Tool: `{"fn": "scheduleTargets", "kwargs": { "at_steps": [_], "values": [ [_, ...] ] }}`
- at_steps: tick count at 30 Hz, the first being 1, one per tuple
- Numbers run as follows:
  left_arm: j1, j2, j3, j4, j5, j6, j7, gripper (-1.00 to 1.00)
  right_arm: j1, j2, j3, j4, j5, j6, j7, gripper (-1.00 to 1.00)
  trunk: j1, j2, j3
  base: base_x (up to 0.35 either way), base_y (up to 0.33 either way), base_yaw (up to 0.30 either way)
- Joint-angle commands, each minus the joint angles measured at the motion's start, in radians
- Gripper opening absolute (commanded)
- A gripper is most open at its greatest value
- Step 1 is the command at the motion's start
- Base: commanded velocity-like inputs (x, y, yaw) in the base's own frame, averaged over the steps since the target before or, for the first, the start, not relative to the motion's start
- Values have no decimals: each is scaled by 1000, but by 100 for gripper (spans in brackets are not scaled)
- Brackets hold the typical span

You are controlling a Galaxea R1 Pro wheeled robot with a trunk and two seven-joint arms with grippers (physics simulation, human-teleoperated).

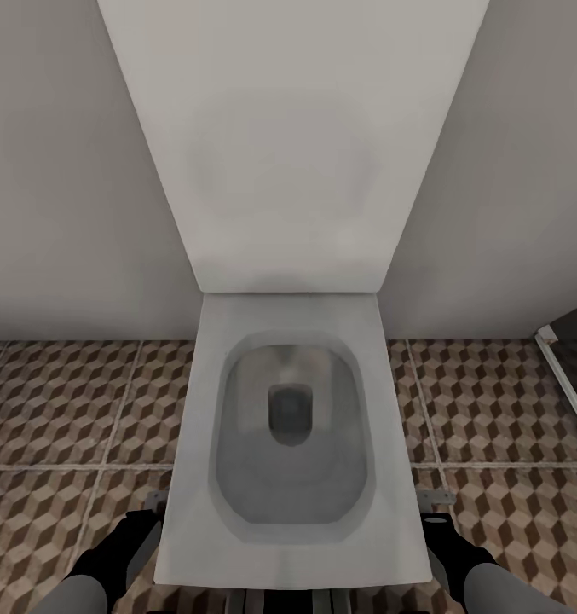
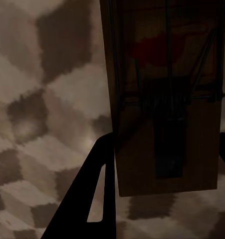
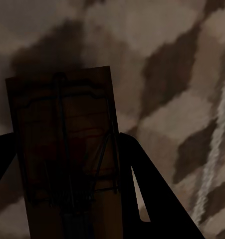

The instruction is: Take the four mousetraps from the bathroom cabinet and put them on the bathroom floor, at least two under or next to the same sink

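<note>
In the left wrist view a brown wooden mousetrap [image 2: 167, 99] with dark wire parts and a red mark sits between the dark fingers [image 2: 100, 189] of my left gripper [image 2: 164, 164], which is shut on it above the cube-patterned bathroom floor [image 2: 37, 124]. My right gripper [image 3: 67, 199] is likewise shut on a second mousetrap [image 3: 67, 144], held over the same tiling [image 3: 182, 74]. From the head camera, my left arm [image 1: 109, 554] and right arm [image 1: 467, 567] hang low on either side of a toilet. The cabinet and the sink are out of view.
A white toilet [image 1: 288, 315] with its lid raised against the pale wall stands directly in front of me. Patterned floor tiles [image 1: 58, 409] spread to both sides. A dark panel with a white frame [image 1: 565, 358] stands at the right edge.
</note>
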Motion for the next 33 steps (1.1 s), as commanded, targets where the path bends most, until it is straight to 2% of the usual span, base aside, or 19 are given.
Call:
{"fn": "scheduleTargets", "kwargs": {
  "at_steps": [1,27,33],
  "values": [
    [0,1,-5,-2,10,5,7,-100,0,-1,8,-2,-9,7,-5,-100,0,0,-1,0,0,0],
    [0,0,-5,-2,10,6,7,-100,0,1,8,-2,-8,4,-4,-100,0,0,-1,0,0,0],
    [0,-1,-5,-2,10,7,7,-100,0,1,8,-2,-9,-34,-3,-100,0,0,-1,0,0,0]
  ]
}}
